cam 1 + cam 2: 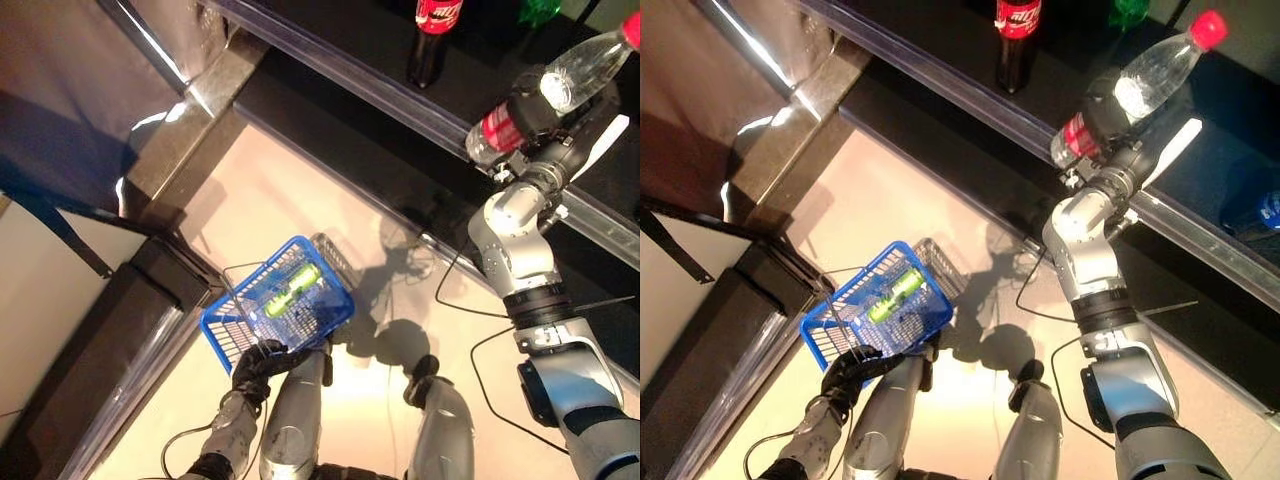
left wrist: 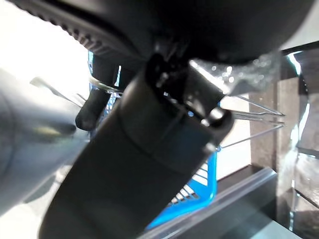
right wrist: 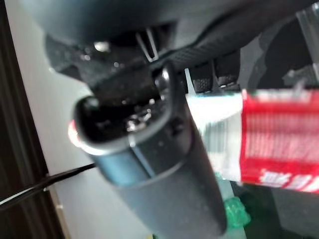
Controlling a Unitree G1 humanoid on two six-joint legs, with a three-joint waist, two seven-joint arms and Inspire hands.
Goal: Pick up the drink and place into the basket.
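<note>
Pale glossy floor beside a dark shelf edged by a reflective metal rail.

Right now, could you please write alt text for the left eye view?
The right robot hand grips a clear bottle with a red label and cap, raised by a dark shelf. Lower down, the left robot hand holds a blue basket containing a green item.

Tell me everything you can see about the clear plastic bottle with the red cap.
The clear plastic bottle with a red cap carries a red label round its lower body and looks to be empty or filled with clear liquid. It lies tilted, cap pointing up and away, above the dark shelf. The right hand grips it round the labelled part; nothing else touches it.
</note>
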